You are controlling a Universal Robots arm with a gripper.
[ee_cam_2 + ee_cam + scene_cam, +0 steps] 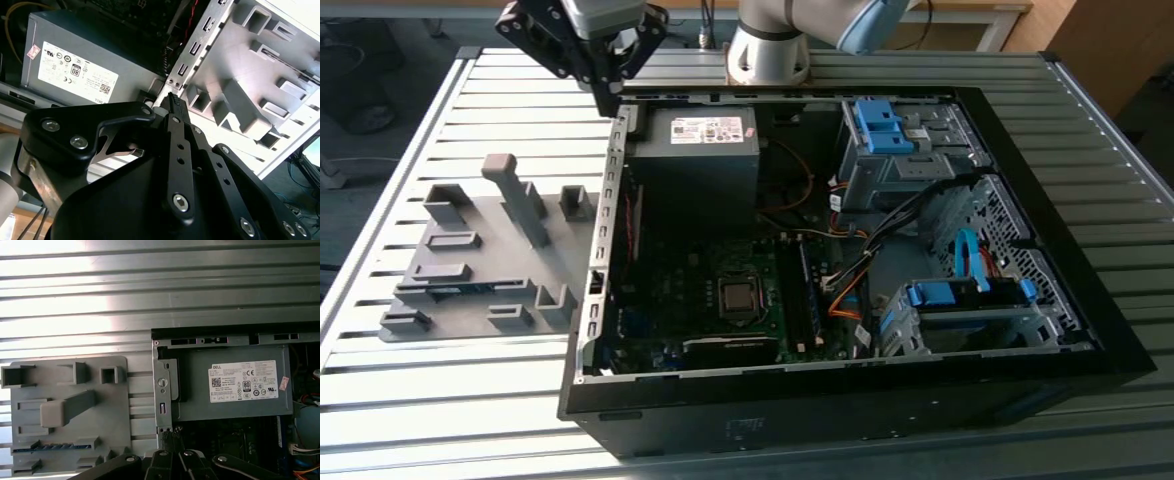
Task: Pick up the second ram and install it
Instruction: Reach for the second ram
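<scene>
One risk — the gripper [608, 100], pinched together and empty, could clip the case wall [616, 150] beside it going for the second ram [454, 291], at the exterior view's left.

An open black computer case [827, 415] lies on the slatted metal desk [440, 410], grey power supply [700, 150] at its far end, blue drive brackets [881, 125] toward the exterior view's right, and a grey fixture plate [487, 270] just beside it on the exterior view's left.
</scene>
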